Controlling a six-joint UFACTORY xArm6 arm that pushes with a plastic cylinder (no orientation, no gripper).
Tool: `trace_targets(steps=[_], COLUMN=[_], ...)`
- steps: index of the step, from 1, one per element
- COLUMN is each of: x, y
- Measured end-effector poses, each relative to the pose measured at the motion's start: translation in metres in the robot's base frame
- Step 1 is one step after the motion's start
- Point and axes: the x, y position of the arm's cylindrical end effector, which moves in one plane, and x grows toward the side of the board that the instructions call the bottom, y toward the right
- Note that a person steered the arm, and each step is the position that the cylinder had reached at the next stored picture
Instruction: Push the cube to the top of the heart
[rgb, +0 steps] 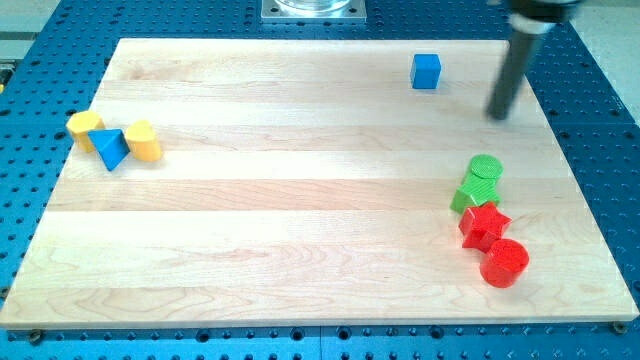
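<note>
A blue cube (426, 71) sits near the view's top, right of centre, on the wooden board (300, 200). A yellow heart (144, 141) lies at the view's left, with a blue triangle (110, 148) touching its left side and a yellow block (85, 125) beyond that. My tip (498, 115) is to the right of the cube and a little lower, apart from it, far from the heart.
At the view's right lies a cluster: a green cylinder (485, 169), a green block (470, 195), a red star (484, 225) and a red cylinder (504, 263). A metal mount (313, 9) is at the top edge.
</note>
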Motion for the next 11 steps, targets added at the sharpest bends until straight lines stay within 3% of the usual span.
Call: trace_targets(steps=[1,2,3,4,5,6,8,9,10,11], x=[-0.054,-0.084,-0.061,0.008,0.019,0.023,0.029,-0.005,-0.025,0.015], y=[0.011,-0.062,-0.192,-0.325,-0.319,-0.410,-0.477,-0.467,-0.495,-0.505])
